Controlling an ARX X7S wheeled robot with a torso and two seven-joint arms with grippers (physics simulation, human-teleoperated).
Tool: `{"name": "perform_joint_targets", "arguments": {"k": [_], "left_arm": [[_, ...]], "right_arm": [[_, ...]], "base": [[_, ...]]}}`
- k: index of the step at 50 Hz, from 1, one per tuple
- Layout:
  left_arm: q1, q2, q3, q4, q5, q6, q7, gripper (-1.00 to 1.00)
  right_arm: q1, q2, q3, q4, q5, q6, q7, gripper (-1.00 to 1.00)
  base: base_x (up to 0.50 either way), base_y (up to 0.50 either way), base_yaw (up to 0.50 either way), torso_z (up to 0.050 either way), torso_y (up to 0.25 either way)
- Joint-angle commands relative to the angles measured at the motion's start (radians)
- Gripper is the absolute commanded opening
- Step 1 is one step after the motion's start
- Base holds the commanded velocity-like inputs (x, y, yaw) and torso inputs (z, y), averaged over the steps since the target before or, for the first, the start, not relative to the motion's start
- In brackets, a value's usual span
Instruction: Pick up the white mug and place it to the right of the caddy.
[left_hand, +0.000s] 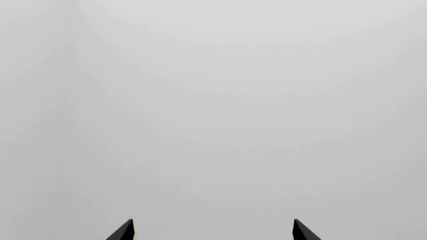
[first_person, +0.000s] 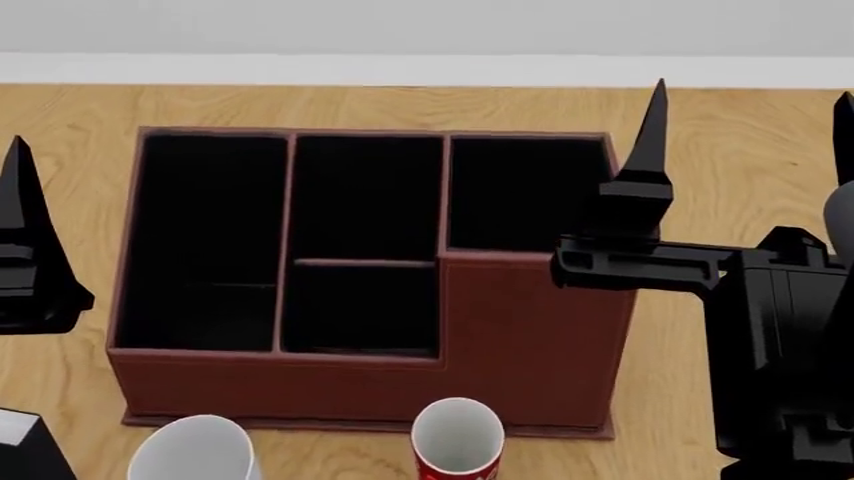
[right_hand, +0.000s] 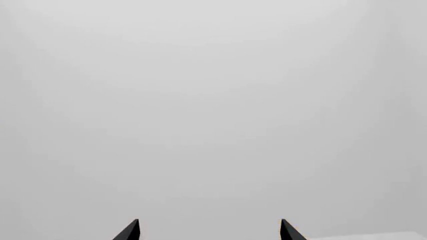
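Approach not yet begun — both hands empty, spread wide: right hand (first_person: 747, 110) raised beside the caddy (first_person: 534, 340), left hand (left_hand: 212, 230) also idle. Next: reach down to the white mug (first_person: 198, 450) in front of the caddy.

Two mugs stand at the front of the caddy (first_person: 527, 345): one white mug (first_person: 198, 450) near its front left corner, and one red mug (first_person: 457, 440) before its front wall toward the right. There is one caddy, with four black compartments. One small black box (first_person: 24, 450) lies left of the white mug. Two pincers show, one (first_person: 27, 250) left of the caddy and one (first_person: 747, 140) at its right.
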Motion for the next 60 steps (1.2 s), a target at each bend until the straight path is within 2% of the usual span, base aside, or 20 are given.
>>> {"name": "perform_joint_targets", "arguments": {"k": [1,13,60], "left_arm": [[-0.002,-0.005,0.005,-0.006,-0.003,0.007,-0.005,1.00],[0.003,-0.013,0.009,-0.006,-0.007,0.020,-0.007,1.00],[0.017,-0.043,0.001,0.032,-0.035,0.022,-0.032,1.00]], "right_arm": [[-0.002,0.004,0.002,0.005,0.009,-0.008,0.003,1.00],[-0.017,0.010,-0.003,0.023,0.000,-0.034,0.013,1.00],[-0.026,0.027,0.022,-0.005,0.052,-0.025,0.035,1.00]], "base": [[0.23,-0.01,0.00,0.000,0.000],[0.21,-0.01,0.00,0.000,0.000],[0.00,0.00,0.00,0.000,0.000]]}}
